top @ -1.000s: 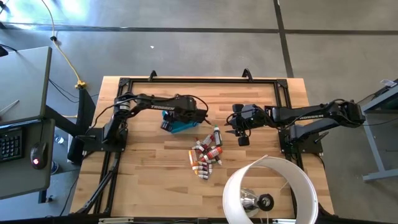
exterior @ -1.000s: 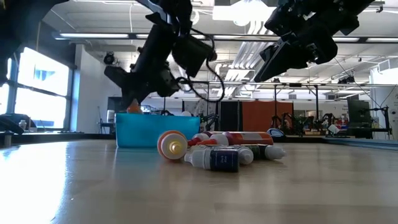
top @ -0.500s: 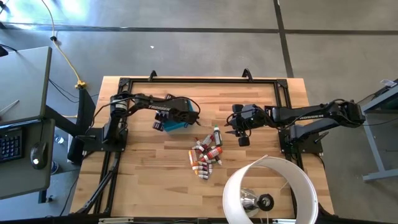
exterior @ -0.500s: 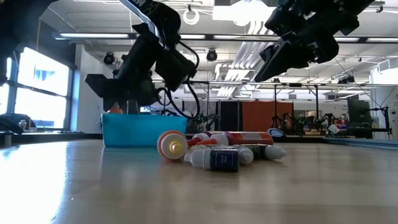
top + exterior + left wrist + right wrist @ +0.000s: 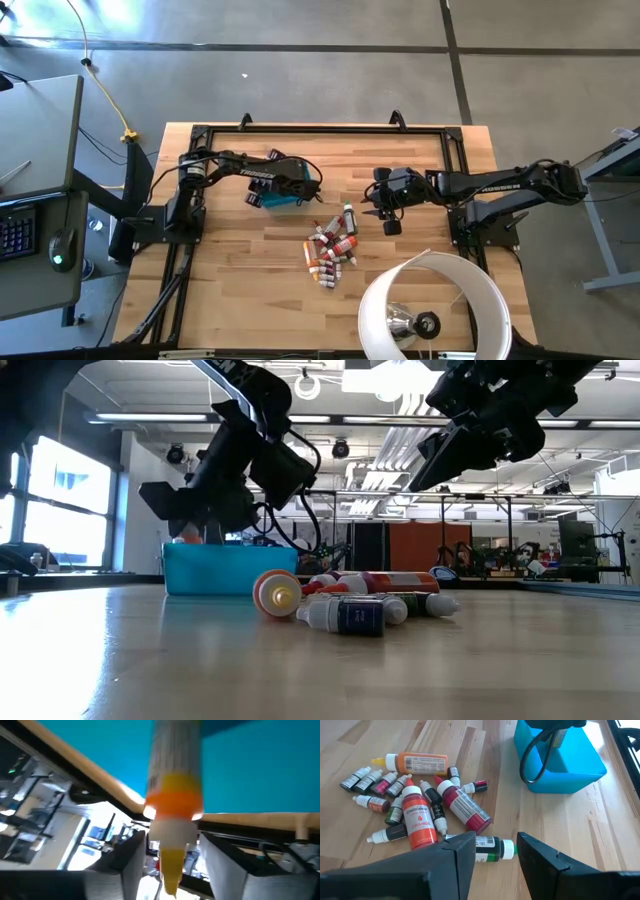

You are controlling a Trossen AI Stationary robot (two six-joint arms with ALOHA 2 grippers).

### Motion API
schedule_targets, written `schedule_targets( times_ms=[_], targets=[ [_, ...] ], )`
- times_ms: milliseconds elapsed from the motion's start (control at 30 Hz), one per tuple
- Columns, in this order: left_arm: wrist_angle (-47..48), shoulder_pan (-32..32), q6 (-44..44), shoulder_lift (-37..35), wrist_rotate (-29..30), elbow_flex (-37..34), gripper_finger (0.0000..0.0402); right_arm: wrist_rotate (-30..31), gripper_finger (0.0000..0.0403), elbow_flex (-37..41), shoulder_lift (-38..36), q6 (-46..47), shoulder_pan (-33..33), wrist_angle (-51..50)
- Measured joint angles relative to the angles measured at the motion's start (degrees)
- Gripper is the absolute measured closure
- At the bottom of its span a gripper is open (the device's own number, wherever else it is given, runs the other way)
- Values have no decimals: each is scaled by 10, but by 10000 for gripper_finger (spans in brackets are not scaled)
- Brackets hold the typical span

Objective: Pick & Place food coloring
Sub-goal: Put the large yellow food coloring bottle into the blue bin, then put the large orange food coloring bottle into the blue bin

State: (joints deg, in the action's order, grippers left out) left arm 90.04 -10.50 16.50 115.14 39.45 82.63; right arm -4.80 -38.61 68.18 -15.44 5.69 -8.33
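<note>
An orange-and-yellow squeeze bottle (image 5: 172, 780) is in my left gripper (image 5: 262, 198), which is opening around it and tilted over the left end of the teal bin (image 5: 288, 198). In the low view the bottle's orange end (image 5: 185, 538) shows just above the bin's rim. The other food coloring bottles (image 5: 330, 250) lie on their sides in a heap on the table, seen too in the right wrist view (image 5: 415, 795). My right gripper (image 5: 387, 220) hangs open above the table, just right of the heap. My left gripper has the orange-and-yellow bottle at its cap end, by the white collar (image 5: 172, 837), between its two fingers (image 5: 131, 865). The bottle lies along the fingers, its body pointing away from them toward the teal bin (image 5: 260, 765). I cannot tell whether its far end touches the bin.
A large white lampshade (image 5: 440, 305) stands at the table's near right corner. A black frame rail (image 5: 320, 130) runs around the work area. Bare wood lies left of and in front of the bin. A green bottle with a white cap (image 5: 492, 845) lies nearest my right gripper.
My left gripper carried the bottle toward the table's left edge, and the teal bin slid leftward along the table with it. In the last half second both have stayed put. The heap of bottles has not moved.
</note>
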Motion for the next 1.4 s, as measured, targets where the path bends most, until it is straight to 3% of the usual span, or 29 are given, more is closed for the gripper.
schedule_targets(
  times_ms=[233,467,800,1033,1233,1400],
  targets=[
    [0,0,1,0,65,0,176,0,265,0,0,0,0,0],
    [0,0,-38,0,59,1,174,0,265,0,0,0,0,1],
    [-36,0,-203,-28,-68,49,174,1,265,0,0,0,0,22],
    [-39,20,-286,-113,-92,129,174,1,265,0,0,0,0,22],
    [-43,88,-433,-237,-107,134,174,0,265,1,0,2,0,17],
    [-153,219,-552,-327,-69,49,174,-17,265,1,0,30,0,19]
  ],
)
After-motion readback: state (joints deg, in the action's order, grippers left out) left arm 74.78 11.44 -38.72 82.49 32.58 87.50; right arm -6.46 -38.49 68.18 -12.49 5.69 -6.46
